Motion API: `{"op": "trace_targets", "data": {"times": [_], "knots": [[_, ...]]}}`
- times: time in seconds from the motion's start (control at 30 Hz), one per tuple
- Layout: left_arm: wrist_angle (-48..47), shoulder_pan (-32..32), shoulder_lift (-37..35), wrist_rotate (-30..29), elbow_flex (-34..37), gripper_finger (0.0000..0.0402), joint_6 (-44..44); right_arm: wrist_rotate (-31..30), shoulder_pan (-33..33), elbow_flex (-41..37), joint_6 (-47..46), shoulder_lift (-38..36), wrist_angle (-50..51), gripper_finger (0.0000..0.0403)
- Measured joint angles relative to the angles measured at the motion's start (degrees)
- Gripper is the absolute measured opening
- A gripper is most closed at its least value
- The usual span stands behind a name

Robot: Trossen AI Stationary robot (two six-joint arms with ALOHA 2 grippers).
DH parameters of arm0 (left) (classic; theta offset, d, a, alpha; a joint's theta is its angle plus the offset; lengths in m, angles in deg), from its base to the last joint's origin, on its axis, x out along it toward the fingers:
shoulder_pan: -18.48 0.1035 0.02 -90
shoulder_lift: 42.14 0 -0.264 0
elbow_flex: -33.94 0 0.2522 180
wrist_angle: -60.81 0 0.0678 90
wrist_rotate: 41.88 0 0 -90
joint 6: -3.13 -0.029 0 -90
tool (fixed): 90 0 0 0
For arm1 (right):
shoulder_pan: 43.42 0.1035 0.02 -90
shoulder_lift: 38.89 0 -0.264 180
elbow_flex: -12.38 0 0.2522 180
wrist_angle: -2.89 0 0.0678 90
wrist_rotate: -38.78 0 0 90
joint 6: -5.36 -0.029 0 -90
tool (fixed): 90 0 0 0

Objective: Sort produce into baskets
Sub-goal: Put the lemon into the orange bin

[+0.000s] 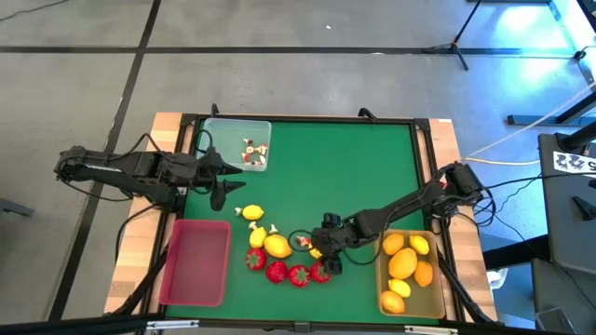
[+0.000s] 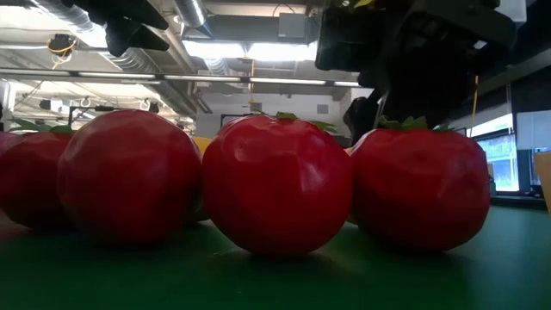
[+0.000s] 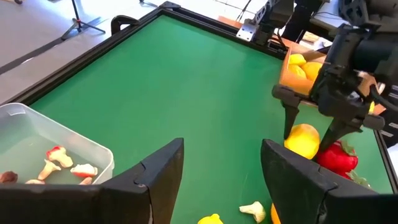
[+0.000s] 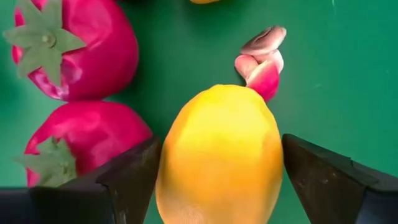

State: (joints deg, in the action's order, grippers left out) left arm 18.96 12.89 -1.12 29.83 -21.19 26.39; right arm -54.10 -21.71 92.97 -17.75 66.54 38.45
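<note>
Jaws spread wide, the right gripper straddled a smooth yellow plastic lemon on the green felt counter, not yet clamped. Beside it lay glossy red tomatoes with green tops and a small pink-and-white bit. Several lemons already filled the tan rectangular basket; white-and-red bits sat in the clear plastic tray; the red tray remained empty. Near the clear tray, the left gripper waited open.
</note>
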Motion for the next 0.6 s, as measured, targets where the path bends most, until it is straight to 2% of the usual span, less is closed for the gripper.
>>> {"op": "trace_targets", "data": {"times": [0.43,0.6], "knots": [[-0.01,0.00,0.00,0.00,0.00,0.0209,0.37,-2.51,0.00,-0.14,1.64,0.50,0.52,0.0328],[-0.01,0.00,0.00,0.00,0.00,0.0209,0.38,-2.55,0.00,-1.48,1.99,0.34,-0.04,0.0299]]}}
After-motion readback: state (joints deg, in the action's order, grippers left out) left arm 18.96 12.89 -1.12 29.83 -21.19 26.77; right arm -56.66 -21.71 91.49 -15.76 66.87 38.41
